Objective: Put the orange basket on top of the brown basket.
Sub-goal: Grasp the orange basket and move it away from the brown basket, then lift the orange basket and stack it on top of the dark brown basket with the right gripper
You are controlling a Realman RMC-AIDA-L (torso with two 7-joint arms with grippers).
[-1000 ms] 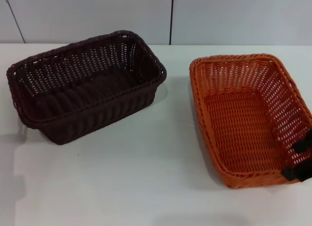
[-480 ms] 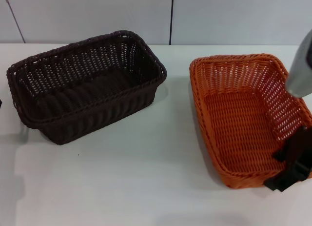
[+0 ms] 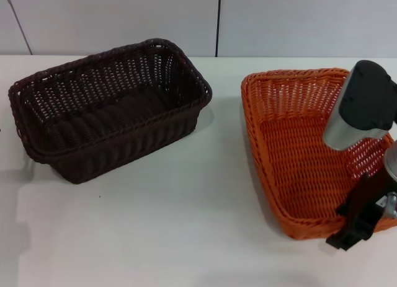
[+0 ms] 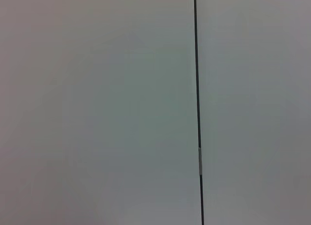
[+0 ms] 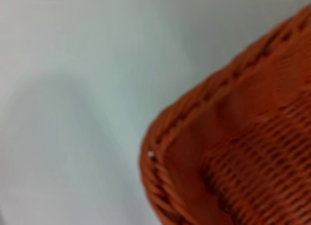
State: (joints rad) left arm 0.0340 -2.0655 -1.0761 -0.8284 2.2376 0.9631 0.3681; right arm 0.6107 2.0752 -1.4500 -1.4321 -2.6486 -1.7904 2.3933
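Observation:
The orange basket (image 3: 298,150) stands on the white table (image 3: 186,225) at the right, open side up. The brown basket (image 3: 105,110) stands apart from it at the left, also upright and empty. My right gripper (image 3: 335,227) is low at the middle of the orange basket's near rim, its black fingers (image 3: 363,197) apart, one over the inside and one outside the near rim. The right wrist view shows the near left corner of the orange basket (image 5: 243,152) close up. My left gripper is out of view; the left wrist view shows only a pale wall (image 4: 97,108).
A light wall with a dark vertical seam (image 3: 218,20) runs behind the table. The silver and black forearm (image 3: 360,110) of my right arm hangs over the orange basket's right side. A strip of bare table separates the two baskets.
My right arm has swung in from the right edge over the orange basket, and its gripper has moved left along the basket's near rim. Both baskets have stayed in place.

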